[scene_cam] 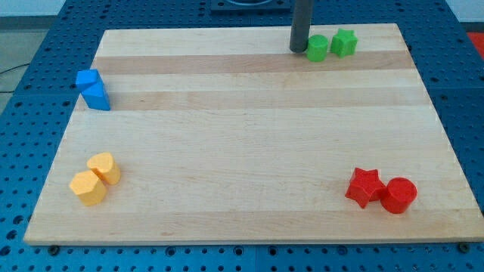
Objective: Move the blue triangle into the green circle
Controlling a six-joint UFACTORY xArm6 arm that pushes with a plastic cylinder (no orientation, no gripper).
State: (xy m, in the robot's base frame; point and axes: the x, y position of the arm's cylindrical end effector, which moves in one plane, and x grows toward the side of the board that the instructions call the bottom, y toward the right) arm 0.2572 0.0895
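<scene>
Board: you have a pale wooden board (249,151) whose middle lies bare, so there is wide room for a long push from the view's left toward the view's top right.
Edges: the blue pair sits at the board's left edge, and the green pair sits near the view's top edge; a wide push could send a block off either side.
Rod: there are no jaws to open or shut, only a dark rod; my tip (299,50) rests just left of the green circle (318,48), touching or nearly so, and well apart from the blue blocks.
Blue triangle: the blue triangle (97,97) lies at the view's left, touching a second blue block (88,78) just above it; which is the triangle is hard to tell.
Handling: it looks small, stiff and light, and will likely slide easily and spin if you push off centre; press a flat face from its left side.
Others: green star (345,42) stands just right of the circle; two yellow blocks (95,179) bottom left; red star (364,186) and red circle (398,196) bottom right.
</scene>
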